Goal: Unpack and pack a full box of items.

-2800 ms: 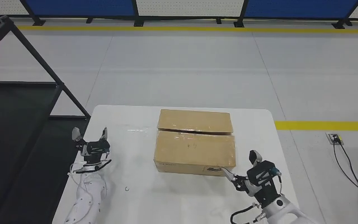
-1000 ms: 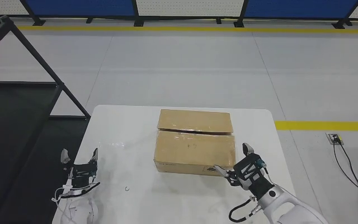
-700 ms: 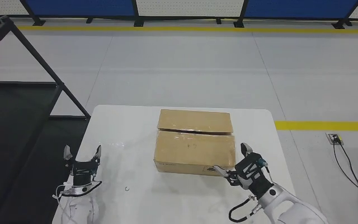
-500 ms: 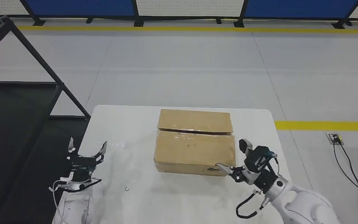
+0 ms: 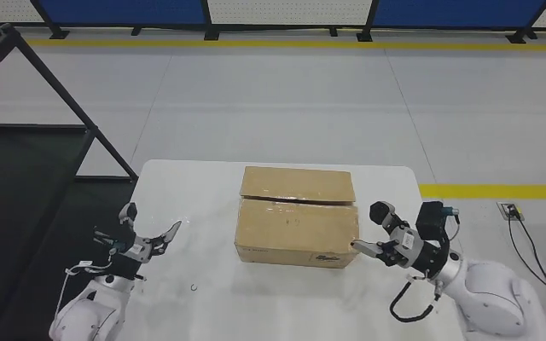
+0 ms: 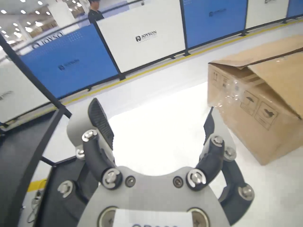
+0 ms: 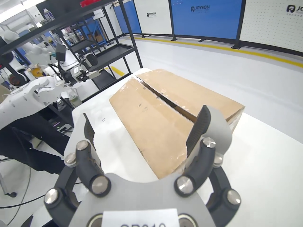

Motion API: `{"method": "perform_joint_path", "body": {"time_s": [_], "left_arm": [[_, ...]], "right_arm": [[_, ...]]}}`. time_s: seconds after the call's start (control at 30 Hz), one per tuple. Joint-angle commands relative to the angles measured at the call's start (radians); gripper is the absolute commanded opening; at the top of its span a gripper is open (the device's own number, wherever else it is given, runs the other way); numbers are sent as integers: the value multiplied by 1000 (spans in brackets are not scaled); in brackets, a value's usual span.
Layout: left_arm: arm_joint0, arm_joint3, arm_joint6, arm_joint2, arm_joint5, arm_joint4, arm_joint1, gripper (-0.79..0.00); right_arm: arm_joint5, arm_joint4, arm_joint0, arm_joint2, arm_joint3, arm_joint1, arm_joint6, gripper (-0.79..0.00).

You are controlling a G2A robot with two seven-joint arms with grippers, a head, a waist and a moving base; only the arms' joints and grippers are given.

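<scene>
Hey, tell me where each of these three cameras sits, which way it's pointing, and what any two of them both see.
Top view: above the arms, looking down at the white table and the cardboard box; the left gripper and right gripper flank the box.
Left wrist view: on the left wrist, facing one end of the box; its own gripper, open, is in front.
Right wrist view: on the right wrist, facing across the box top towards the left arm and a black rack; its own gripper is open.
Shared: all three views show the box.
</scene>
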Motion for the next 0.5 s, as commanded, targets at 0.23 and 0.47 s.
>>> {"method": "perform_joint_path", "body": {"time_s": [0.23, 0.47], "left_arm": [[0, 0, 3, 0, 1, 4, 0, 0], [-46, -35, -260, 3, -114, -369, -1, 0]], "right_arm": [[2, -14, -1, 0, -2, 0, -6, 0], [-46, 108, 22, -18, 54, 9, 13, 0]]}}
